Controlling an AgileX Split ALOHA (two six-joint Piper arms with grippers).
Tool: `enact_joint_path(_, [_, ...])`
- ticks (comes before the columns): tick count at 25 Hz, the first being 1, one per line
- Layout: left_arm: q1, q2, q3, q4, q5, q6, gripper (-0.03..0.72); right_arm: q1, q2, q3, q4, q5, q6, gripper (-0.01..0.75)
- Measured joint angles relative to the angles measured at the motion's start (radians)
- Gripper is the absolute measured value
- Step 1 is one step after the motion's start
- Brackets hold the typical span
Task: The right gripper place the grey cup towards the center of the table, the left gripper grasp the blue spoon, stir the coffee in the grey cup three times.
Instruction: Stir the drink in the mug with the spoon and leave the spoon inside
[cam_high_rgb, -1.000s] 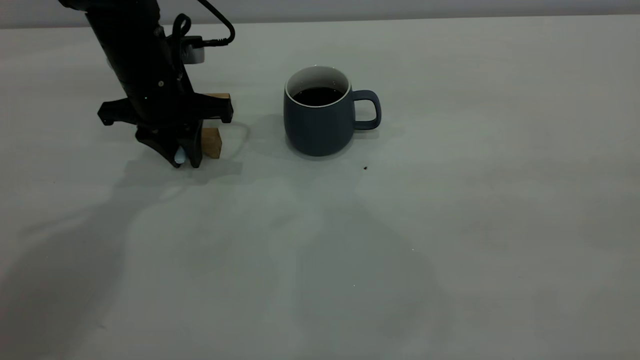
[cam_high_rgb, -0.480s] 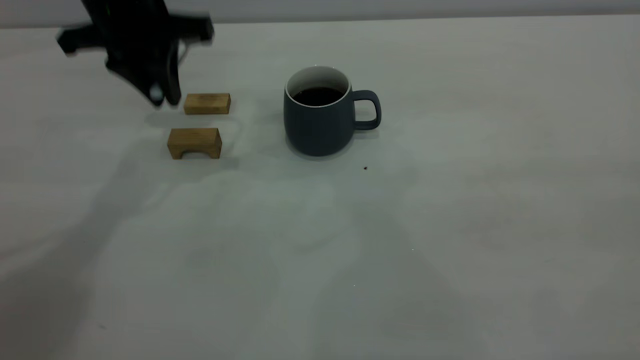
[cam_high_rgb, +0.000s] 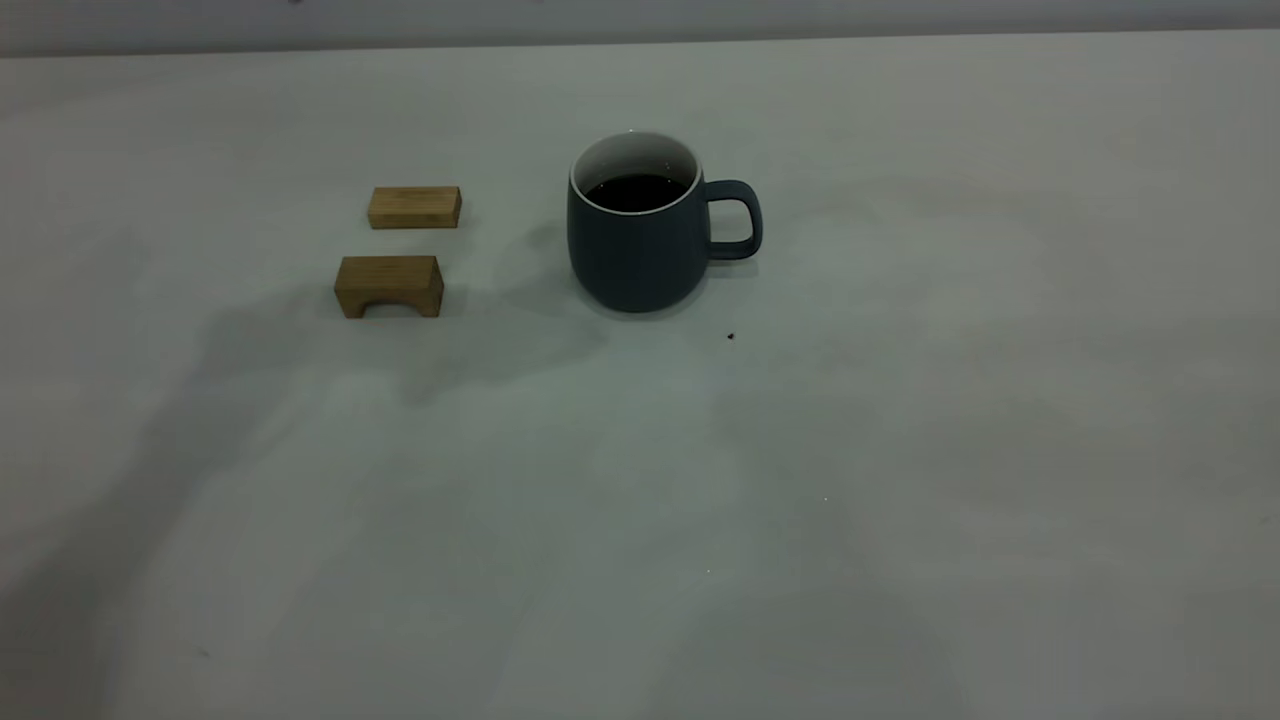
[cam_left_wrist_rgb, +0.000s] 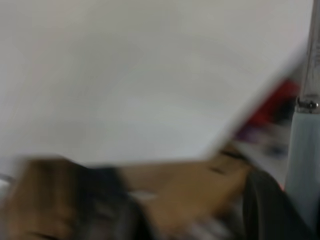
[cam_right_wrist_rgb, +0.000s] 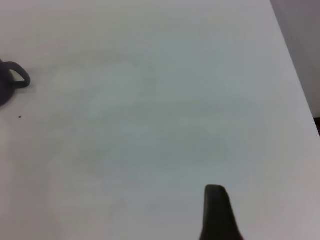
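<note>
Grey cup (cam_high_rgb: 636, 240) upright a little left of table (cam_high_rgb: 900, 450) centre, toward the far side, handle pointing right. Coffee (cam_high_rgb: 636, 192) inside, well below the white rim. Nothing touching the cup.

Left of the cup, apart from it: two wooden blocks. Flat block (cam_high_rgb: 414, 207) farther back, arched block (cam_high_rgb: 389, 286) nearer, small gap between them. Tiny dark speck (cam_high_rgb: 730, 336) on the table just near-right of the cup. Soft shadows across the near-left tabletop.

Neither arm visible in the exterior view.

Left gripper (cam_left_wrist_rgb: 272, 207) seen only in its own wrist view, heavily smeared. Blue spoon (cam_left_wrist_rgb: 304, 150) off the table, right beside the gripper's dark body and clamped in it; pale handle and metal neck readable, bowl out of shot. Brown, red and purple smears beyond the table edge, too blurred to identify.

Right gripper (cam_right_wrist_rgb: 217, 215) over bare table well right of the cup; only one dark tip in shot, so cannot tell whether open or closed. Cup handle at the edge of that view.
</note>
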Motion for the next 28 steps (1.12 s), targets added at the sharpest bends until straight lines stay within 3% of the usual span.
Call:
enact_joint_path(3, [0.0,0.0,0.0,-0.186,0.014,-0.005,0.154,0.0,0.0,0.0,0.0,0.0,0.0,0.535])
enact_joint_path(7, [0.001,0.003,0.0,-0.317,0.031,-0.081,0.154,0.0,0.0,0.0,0.0,0.0,0.0,0.535])
enact_joint_path(18, [-0.008,0.105,0.0,-0.463,0.024,-0.609,0.154,0.0,0.0,0.0,0.0,0.0,0.0,0.535])
enact_joint_path(28, [-0.009,0.22,0.0,-0.57,-0.068,-0.64,0.153,0.0,0.0,0.0,0.0,0.0,0.0,0.535])
